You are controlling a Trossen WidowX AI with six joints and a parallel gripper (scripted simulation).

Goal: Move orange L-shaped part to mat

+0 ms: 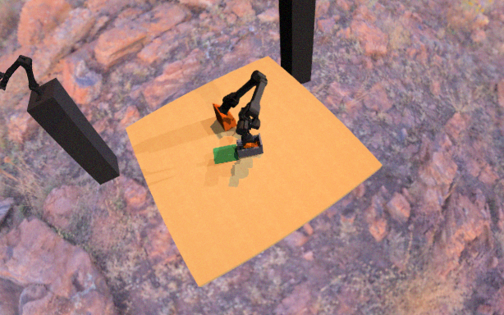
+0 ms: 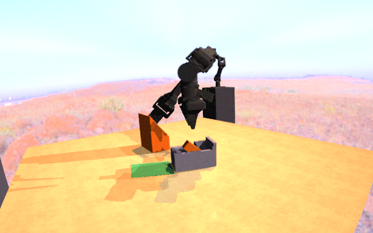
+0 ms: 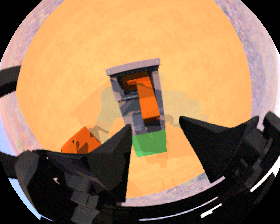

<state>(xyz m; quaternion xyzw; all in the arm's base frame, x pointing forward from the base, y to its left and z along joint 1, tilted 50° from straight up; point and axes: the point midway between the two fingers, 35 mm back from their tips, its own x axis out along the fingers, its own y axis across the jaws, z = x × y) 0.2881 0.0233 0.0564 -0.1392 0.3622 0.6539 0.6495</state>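
A: Position of orange part (image 2: 190, 146)?
B: Inside grey tray (image 2: 194, 160), one end tipped up above the tray rim, other end down in the pocket. Not flush. Seen lengthwise in the wrist view (image 3: 147, 102), filling most of the pocket.

A: Arm?
B: Gripper (image 2: 192, 124) poised above the tray, pointing down, well clear of the raised end. Nothing touching the part.

A: Jaws?
B: Released, partway apart, grasping nothing. Two dark fingers visible low in the wrist view, gap between them lined up roughly with the tray's near end.

A: Green mat (image 2: 150, 168)?
B: Flat on the worktop (image 2: 253, 188), touching or just beside the tray's left side in the exterior view. Bare of the part. In the wrist view (image 3: 149, 143) showing just below the tray, between the finger tips.

A: Anything else near the tray?
B: Orange wedge-shaped block (image 2: 152, 133) behind and left of the tray, at the foot of the arm. Appears to be the base mount; cannot tell more. Mottled shadows on the worktop in front of the tray and mat.

A: From the top view?
B: Tray (image 1: 251, 151) small, arm overhead hiding a little of its back edge; sliver of orange showing inside. Mat (image 1: 224, 154) directly left of the tray. Two dark pillars well apart from the tray, beyond the worktop edges.
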